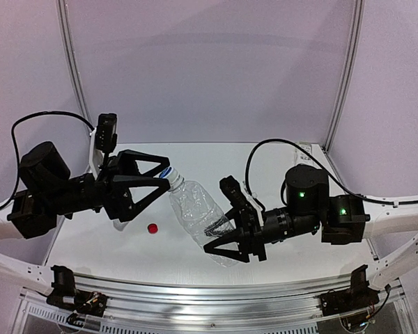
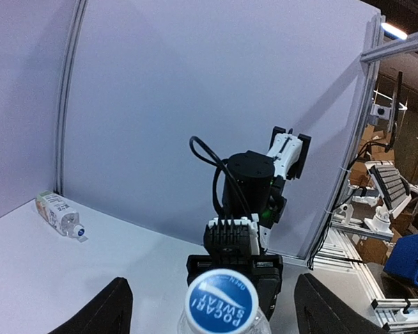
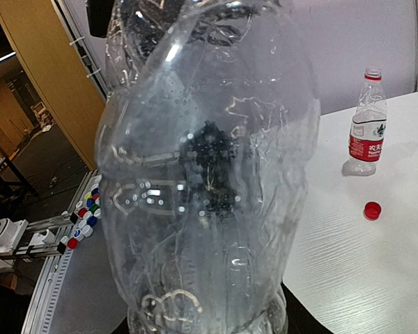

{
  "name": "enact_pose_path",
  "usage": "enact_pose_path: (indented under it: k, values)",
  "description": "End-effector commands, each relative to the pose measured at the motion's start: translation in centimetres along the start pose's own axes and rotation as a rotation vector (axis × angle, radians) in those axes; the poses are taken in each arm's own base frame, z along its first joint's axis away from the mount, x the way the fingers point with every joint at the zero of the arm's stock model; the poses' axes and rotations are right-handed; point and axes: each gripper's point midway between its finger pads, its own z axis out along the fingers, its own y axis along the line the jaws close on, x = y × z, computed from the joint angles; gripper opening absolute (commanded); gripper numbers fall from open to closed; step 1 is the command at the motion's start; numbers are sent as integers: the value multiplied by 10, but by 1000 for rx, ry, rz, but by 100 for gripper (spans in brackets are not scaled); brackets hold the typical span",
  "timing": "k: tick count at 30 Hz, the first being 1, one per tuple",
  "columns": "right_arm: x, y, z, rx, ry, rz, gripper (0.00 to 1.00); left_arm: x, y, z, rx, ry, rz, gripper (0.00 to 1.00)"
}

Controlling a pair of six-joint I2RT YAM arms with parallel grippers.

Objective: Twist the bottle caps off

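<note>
A clear unlabelled bottle (image 1: 195,202) is held tilted above the table, neck toward the left. My right gripper (image 1: 214,213) is shut on its body, which fills the right wrist view (image 3: 209,174) and hides the fingers. Its white-and-blue cap (image 1: 167,173) sits between the fingers of my open left gripper (image 1: 168,175), which do not touch it; the left wrist view shows the cap (image 2: 221,303) face-on. A loose red cap (image 1: 152,227) lies on the table. A small red-labelled bottle (image 3: 366,125) stands uncapped near that red cap (image 3: 372,209).
A labelled bottle (image 2: 59,211) lies at the table's back right corner (image 1: 303,149). White enclosure walls close the back and sides. Several coloured caps (image 3: 83,216) lie off the table beyond its edge. A metal rail (image 1: 216,289) runs along the front.
</note>
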Motion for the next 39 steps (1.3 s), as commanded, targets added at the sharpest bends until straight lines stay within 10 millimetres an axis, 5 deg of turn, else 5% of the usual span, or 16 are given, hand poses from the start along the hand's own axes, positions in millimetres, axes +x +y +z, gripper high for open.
enact_pose_path:
  k: [1, 7, 12, 17, 27, 30, 39]
  values:
    - [-5, 9, 4, -50, 4, 4, 13, -11, -18, 8, 74, -8, 44, 77]
    - [-5, 8, 5, -48, 8, 3, 13, -8, -16, 15, 64, 5, 42, 58]
    - [-3, 6, 5, -40, 12, 4, 13, -7, -7, 17, 14, 5, 26, 30]
    - [-5, -3, 4, 14, 3, 0, 13, -3, 14, 21, -122, 4, -35, 24]
    - [1, -102, -13, 587, 2, 8, 10, 9, 73, 29, -470, -96, -263, 27]
    - [4, -113, -15, 652, 19, 2, 9, 14, 79, 39, -505, -89, -306, 31]
    - [2, -116, -21, 683, 12, -4, 9, 17, 81, 42, -523, -65, -296, 71]
